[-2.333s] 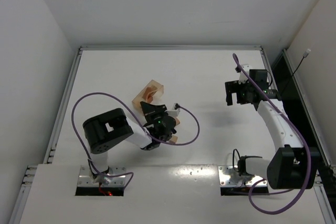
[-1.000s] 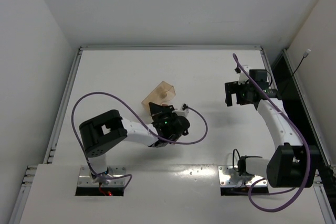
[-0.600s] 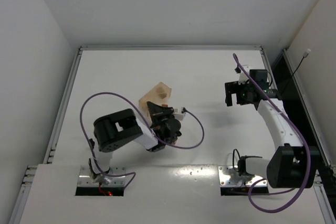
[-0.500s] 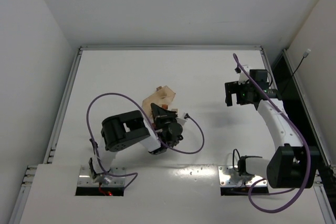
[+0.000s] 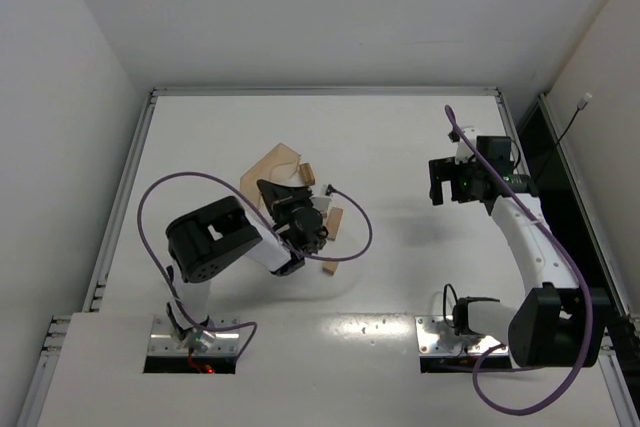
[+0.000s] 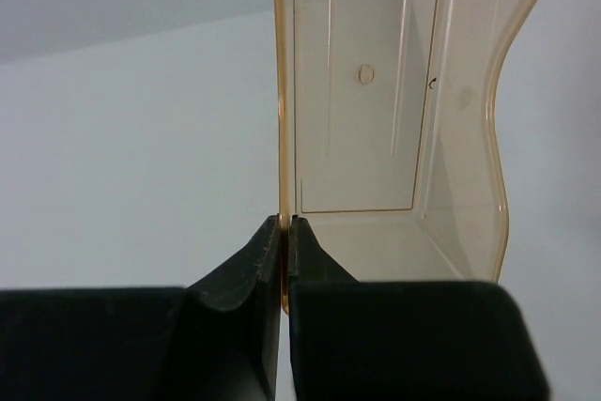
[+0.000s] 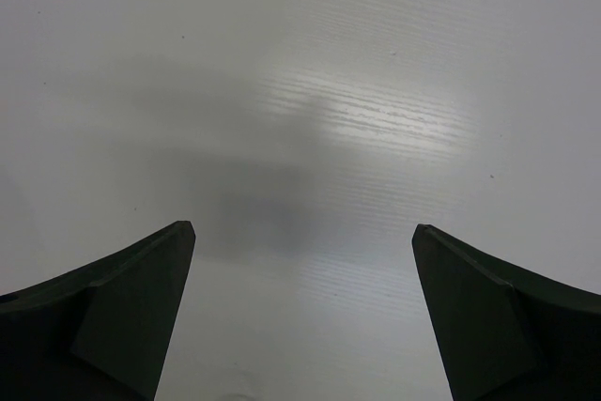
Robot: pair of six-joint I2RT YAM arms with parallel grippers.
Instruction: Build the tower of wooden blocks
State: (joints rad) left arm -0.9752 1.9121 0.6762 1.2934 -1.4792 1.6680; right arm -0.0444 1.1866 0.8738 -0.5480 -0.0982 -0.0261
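When read from the arm bases outward, gave first the near block, lying loose on the tabletop just right of the left arm. Found next the left end effector, pinched flat on one thin wall of a clear amber bin and holding it tipped, with no block showing inside from the wrist view. Placed the middle block just beside that wrist, and the far block close against the bin's right edge. Saw no tower anywhere, nor any of the wood blocks resting on another. Noted, at about the bin's depth but well apart to the right, the right end effector, spread wide over bare tabletop and holding nothing.

Judged the step in hand as getting the emptied bin out of the way. Called for carrying it off to the left, away from the three pieces, keeping it low and setting it down flat before letting go, given a thin-wall pinch apt to twist or slip. Called also for minding the purple cable looping round the middle block, to avoid sweeping that piece aside. Seemed wise afterwards to pick the squarest piece as base, somewhere central within reach of both arms.
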